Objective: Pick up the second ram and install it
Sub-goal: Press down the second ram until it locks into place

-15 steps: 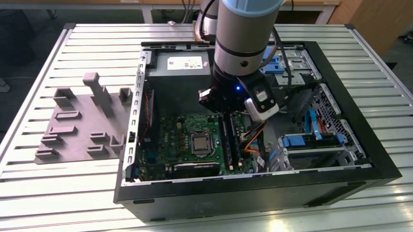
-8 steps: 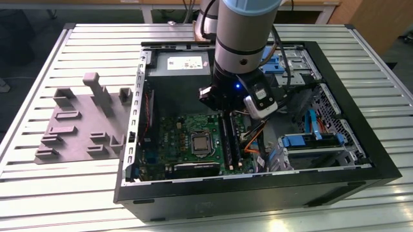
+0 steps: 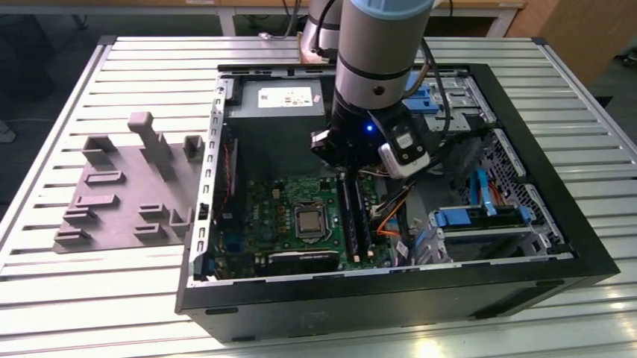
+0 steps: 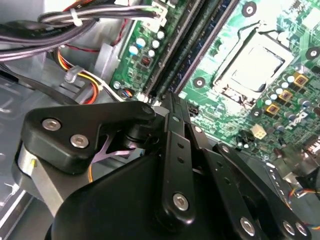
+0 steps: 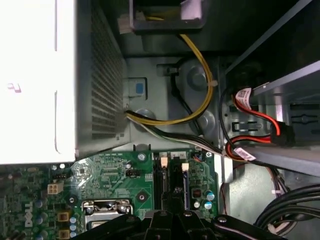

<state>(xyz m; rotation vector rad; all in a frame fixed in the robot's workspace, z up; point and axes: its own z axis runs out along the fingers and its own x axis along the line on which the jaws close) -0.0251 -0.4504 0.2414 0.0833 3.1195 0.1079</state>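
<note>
My gripper (image 3: 348,176) reaches down into the open computer case (image 3: 239,224), at the far end of the long black memory slots (image 3: 354,218) on the green motherboard (image 3: 283,201). In both wrist views its black fingers come together, with the gripper (image 4: 167,100) (image 5: 175,200) shut right over the slots (image 4: 187,47) (image 5: 161,175). A dark, bluish strip (image 4: 200,35) stands in one slot; I cannot tell whether it is the second ram. Nothing shows between the fingers.
The processor socket (image 3: 310,221) (image 4: 252,67) lies beside the slots. A power supply (image 3: 279,97) fills the case's far end, with yellow and black cables (image 5: 195,65) nearby. Drive cages with blue clips (image 3: 478,220) sit on the exterior view's right. A grey parts fixture (image 3: 119,194) lies outside the case.
</note>
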